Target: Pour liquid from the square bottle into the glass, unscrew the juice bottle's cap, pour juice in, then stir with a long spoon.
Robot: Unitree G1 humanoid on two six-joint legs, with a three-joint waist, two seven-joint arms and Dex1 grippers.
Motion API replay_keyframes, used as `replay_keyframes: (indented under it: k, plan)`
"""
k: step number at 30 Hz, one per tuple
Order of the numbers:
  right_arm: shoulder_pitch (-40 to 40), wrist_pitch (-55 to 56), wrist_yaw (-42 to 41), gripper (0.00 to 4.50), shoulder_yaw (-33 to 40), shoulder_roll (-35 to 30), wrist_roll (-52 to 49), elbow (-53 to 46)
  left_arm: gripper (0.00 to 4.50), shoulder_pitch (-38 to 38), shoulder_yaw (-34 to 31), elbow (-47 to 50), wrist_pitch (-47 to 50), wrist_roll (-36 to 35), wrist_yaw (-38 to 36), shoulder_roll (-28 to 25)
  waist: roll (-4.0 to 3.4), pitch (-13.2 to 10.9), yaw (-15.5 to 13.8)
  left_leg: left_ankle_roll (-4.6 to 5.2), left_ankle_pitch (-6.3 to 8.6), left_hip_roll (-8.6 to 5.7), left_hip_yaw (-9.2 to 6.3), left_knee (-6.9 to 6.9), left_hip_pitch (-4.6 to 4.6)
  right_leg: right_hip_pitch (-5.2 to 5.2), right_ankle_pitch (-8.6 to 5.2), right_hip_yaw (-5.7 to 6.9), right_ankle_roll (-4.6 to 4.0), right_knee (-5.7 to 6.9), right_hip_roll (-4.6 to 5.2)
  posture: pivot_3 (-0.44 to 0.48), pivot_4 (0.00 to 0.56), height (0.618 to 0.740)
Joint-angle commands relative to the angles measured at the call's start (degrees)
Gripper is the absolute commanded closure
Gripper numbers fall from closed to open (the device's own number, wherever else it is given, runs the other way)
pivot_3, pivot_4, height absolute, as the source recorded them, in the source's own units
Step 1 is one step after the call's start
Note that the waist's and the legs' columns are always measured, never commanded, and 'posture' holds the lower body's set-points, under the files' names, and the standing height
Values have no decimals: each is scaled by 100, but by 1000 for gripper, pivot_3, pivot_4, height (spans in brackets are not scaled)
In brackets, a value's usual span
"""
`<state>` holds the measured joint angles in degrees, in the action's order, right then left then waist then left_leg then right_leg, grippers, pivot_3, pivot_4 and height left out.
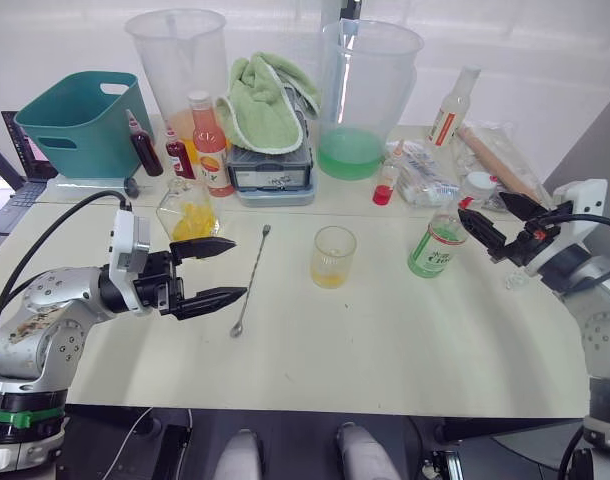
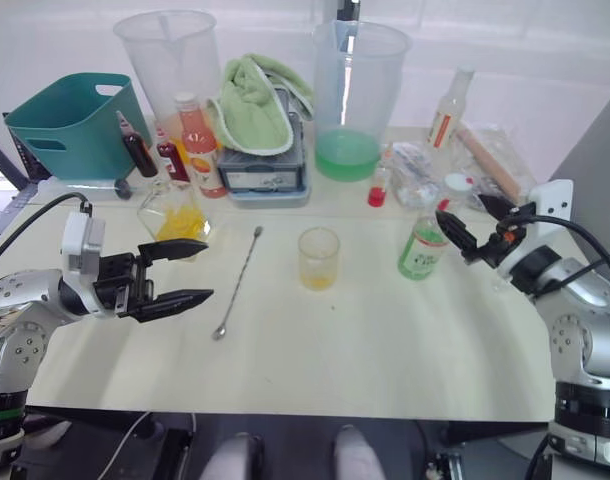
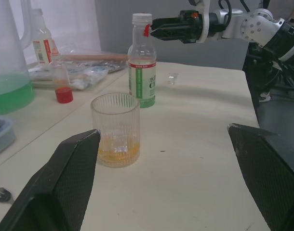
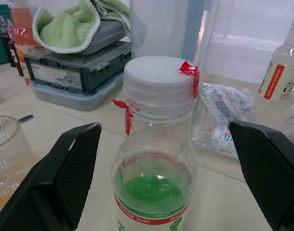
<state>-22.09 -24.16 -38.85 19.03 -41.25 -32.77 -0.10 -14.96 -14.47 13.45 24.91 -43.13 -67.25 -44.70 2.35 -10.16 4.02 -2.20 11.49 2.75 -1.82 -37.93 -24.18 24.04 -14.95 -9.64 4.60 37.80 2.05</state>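
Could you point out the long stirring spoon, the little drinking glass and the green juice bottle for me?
long spoon (image 1: 253,277), left eye view, mid-handle.
glass (image 1: 333,257), left eye view, side wall.
juice bottle (image 4: 154,192), right wrist view, green liquid.

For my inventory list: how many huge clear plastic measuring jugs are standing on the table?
2. One clear plastic measuring jug stands at the back left, beside the teal basket. The other jug, holding green liquid, stands at the back centre-right, beside the green towel.

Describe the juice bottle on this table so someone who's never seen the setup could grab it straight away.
Start at the tall clear plastic jug holding green liquid at the back. In front of it, towards the robot's right, stands the slim clear juice bottle with pale green liquid, a green-and-white label and a white screw cap. The look-alike bottle behind has a red-orange label instead.
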Motion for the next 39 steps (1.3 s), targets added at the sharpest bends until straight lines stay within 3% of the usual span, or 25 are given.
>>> replay_keyframes:
  k: [1,10,18,20,27,34,39]
  plan:
    - [-315,177,-224,0,-14,-52,74,277,33,68,-282,433,120,-204,250,-67,0,0,3,0,0,0,0,0,0,0,0,0,1,0,0,0,150,727]
    - [-1158,383,-638,0,-391,114,374,1332,33,552,-515,657,-26,-85,298,-139,-2,-1,31,0,0,0,2,1,2,2,1,-1,-2,1,0,0,150,727]
    - [-1493,439,-959,2591,-433,184,458,1744,0,453,-542,182,-272,43,-53,-281,-2,-1,12,0,0,0,1,2,-1,2,1,0,-2,-3,0,0,150,727]
    - [-1482,426,-1010,2965,-412,157,450,1699,0,437,-521,70,-332,86,-151,-326,-3,-1,15,0,0,0,1,6,-1,5,1,0,-3,-3,0,0,150,727]
    - [-1118,-218,-1128,2975,-126,-89,-31,599,0,86,-229,-253,-428,144,-444,-279,-9,-6,-12,0,0,-1,1,7,-4,9,0,0,-4,-2,0,0,150,727]
    - [-437,-1497,-818,2975,265,-306,-1178,-1512,0,-270,186,-304,-196,49,-805,-258,-12,-7,12,0,0,0,0,8,-8,12,-2,1,-1,0,0,0,150,727]
    - [-53,-1904,-399,2975,109,-102,-1856,-2890,0,-703,614,-557,-171,167,-978,-99,-12,-7,-1,0,0,0,0,8,-6,10,-9,1,10,-1,-1,0,150,727]
